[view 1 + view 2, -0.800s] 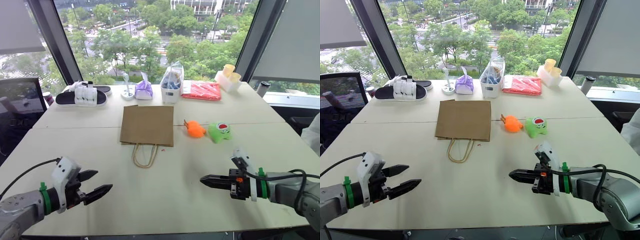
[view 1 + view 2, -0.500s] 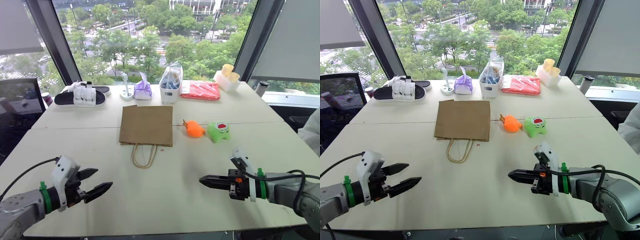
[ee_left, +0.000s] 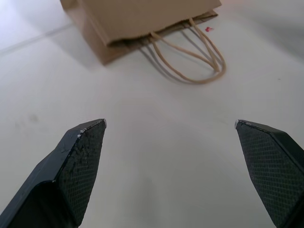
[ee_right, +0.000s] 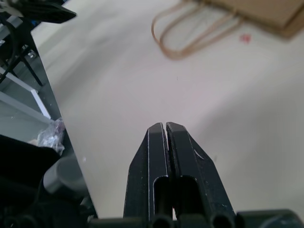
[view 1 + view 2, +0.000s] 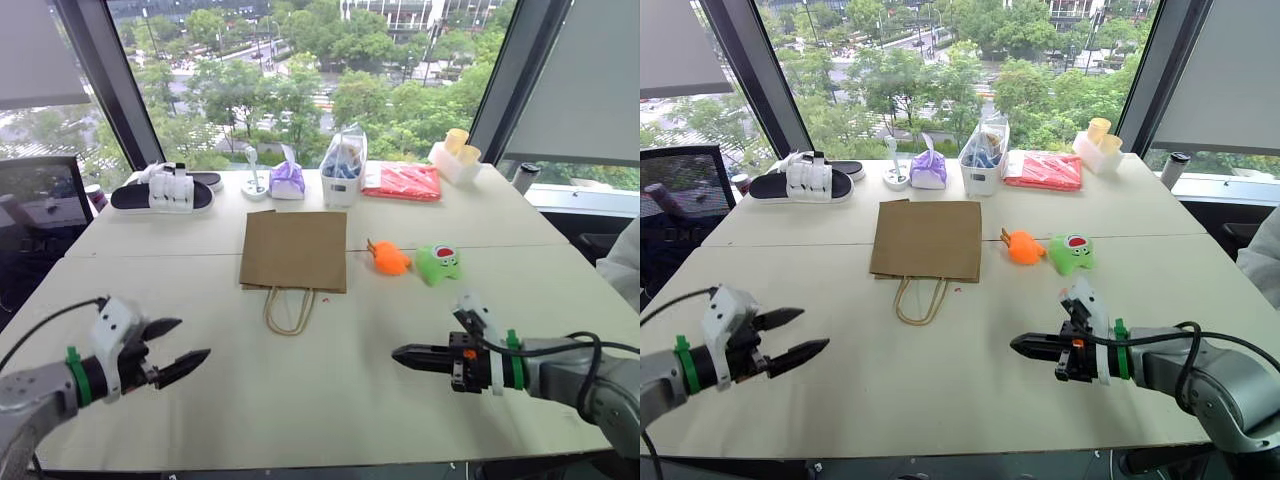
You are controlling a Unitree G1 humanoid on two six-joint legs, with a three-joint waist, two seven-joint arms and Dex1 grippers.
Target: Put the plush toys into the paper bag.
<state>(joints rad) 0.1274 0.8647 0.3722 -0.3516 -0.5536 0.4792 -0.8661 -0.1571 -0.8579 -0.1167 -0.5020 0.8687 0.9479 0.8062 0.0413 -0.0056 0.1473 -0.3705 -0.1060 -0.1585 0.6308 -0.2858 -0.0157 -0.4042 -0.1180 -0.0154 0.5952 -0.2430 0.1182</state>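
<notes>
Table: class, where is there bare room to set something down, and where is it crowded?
Free: the near half of the table, between the grippers, below the paper bag. Also right of the green toy. Crowded: the far edge by the window.

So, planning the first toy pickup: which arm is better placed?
Probably the right. The right gripper, shut, sits on the side of the orange plush toy and green plush toy; the open left gripper is across the paper bag.

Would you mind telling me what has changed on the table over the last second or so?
The left tool has drawn back toward the table's left edge, jaws still wide open and empty. The right tool has shifted only slightly and remains shut. The paper bag, orange toy and green toy have not moved.
</notes>
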